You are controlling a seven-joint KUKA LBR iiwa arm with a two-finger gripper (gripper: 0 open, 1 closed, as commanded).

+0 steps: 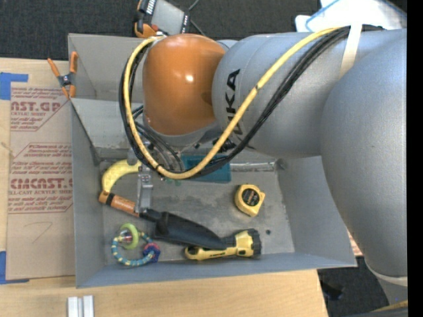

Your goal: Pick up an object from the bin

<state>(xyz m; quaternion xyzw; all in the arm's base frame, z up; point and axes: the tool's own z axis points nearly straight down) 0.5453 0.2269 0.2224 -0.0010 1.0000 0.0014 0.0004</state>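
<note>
Camera view: gripper [144, 193] low near bin [86, 150] left wall; open or closed, you cannot tell. Tip just beside orange handle [119, 202], yellow banana [119, 172] close by. Black-handled tool [182, 228], ring toy [134, 245], yellow-black tool [225, 246] along near edge; tape measure [249, 199] mid-floor.

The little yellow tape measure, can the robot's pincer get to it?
Probably yes. The round yellow tape measure lies alone on the bare floor of the grey metal bin, nothing on it or against it. The pincer hangs further left, by the yellow banana-shaped toy, so it must shift across first.
</note>
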